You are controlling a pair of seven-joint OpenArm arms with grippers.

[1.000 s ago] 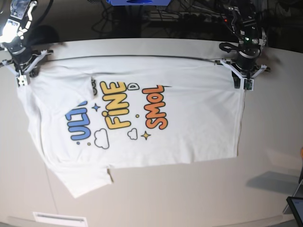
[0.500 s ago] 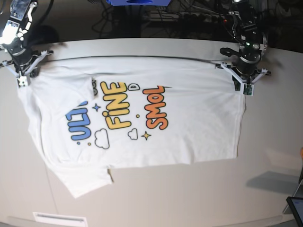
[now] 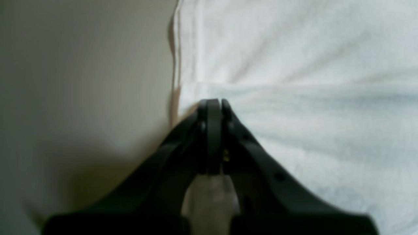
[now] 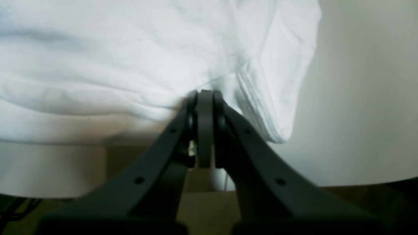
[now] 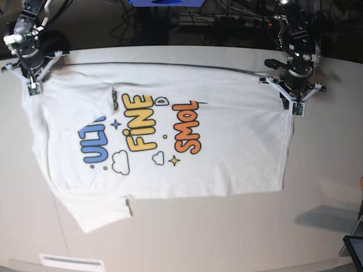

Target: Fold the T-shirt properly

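Note:
The white T-shirt (image 5: 227, 164) lies flat on the table, print side up, with the "ULTRA FINE SMOL" print (image 5: 142, 133) in its left half. One sleeve (image 5: 96, 212) sticks out at the front left; the other is folded over near the back left. My left gripper (image 5: 296, 109) is shut on the shirt's back right corner; the left wrist view shows its tips (image 3: 214, 101) pinching the white cloth (image 3: 294, 65) at the hem. My right gripper (image 5: 32, 89) is shut on the back left corner; the right wrist view shows it (image 4: 205, 92) gripping bunched cloth (image 4: 114, 58).
The beige table (image 5: 227, 238) runs past the shirt at the front and right. A dark tablet-like device (image 5: 355, 249) sits at the front right corner. A white label strip (image 5: 71, 262) lies at the front left edge. Cables (image 5: 227, 20) hang behind the far edge.
My right gripper has moved toward the far edge and a little inward, pulling its corner along. My left gripper has shifted slightly toward the front right. The shirt lies a bit tauter.

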